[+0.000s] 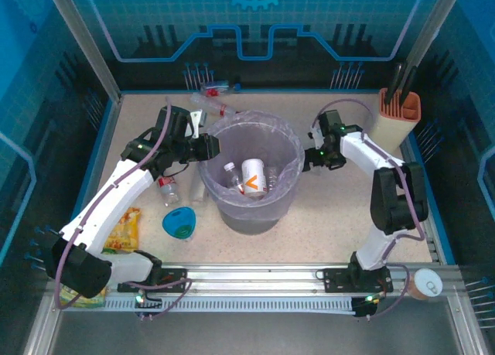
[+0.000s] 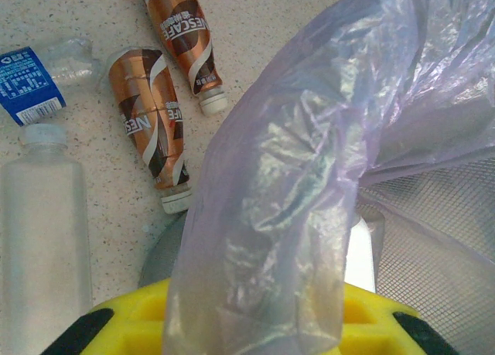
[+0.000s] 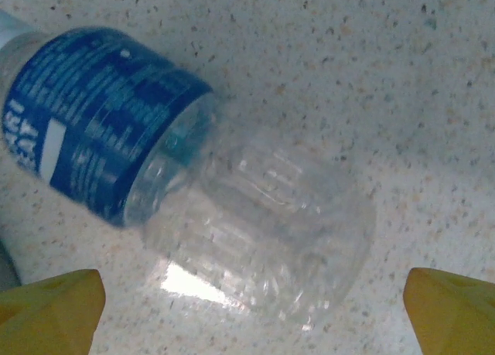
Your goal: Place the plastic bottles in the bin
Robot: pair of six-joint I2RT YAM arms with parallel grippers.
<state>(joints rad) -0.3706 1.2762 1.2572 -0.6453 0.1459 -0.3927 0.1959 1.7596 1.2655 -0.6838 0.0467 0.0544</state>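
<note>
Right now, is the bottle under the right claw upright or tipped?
Tipped: the bottle lies on its side on the speckled table.

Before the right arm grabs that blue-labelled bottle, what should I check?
1. Right gripper open: ok.
2. Blue-labelled bottle lying between its fingers: ok.
3. Gripper low enough to close on it: cannot tell.
4. Left gripper free of the bin liner: not ok, shut on it.
5. Bin has room: ok.
</note>
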